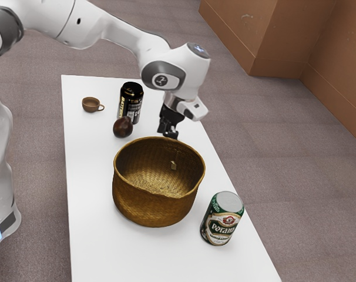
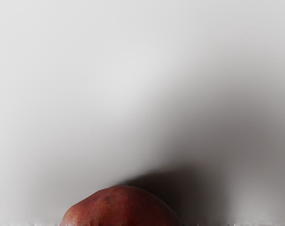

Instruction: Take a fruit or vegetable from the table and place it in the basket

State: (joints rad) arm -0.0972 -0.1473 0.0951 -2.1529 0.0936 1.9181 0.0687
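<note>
basket (image 1: 148, 205) mouth's wide open from above | its tall side's near the gripper (image 1: 168, 130), so yeah, kinda blocks a low pass that way | decent gap between gripper and black can (image 1: 131, 101), dark round thing (image 1: 123, 127) near that can | basket-to-green can (image 1: 222, 218) gap's pretty tight

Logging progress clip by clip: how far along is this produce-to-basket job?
Reach looks done: the gripper is low beside the basket, reddish produce at or under it. Whether that's held, I can't tell. Left: lift and drop-in; the basket's visible inside holds no produce.
</note>
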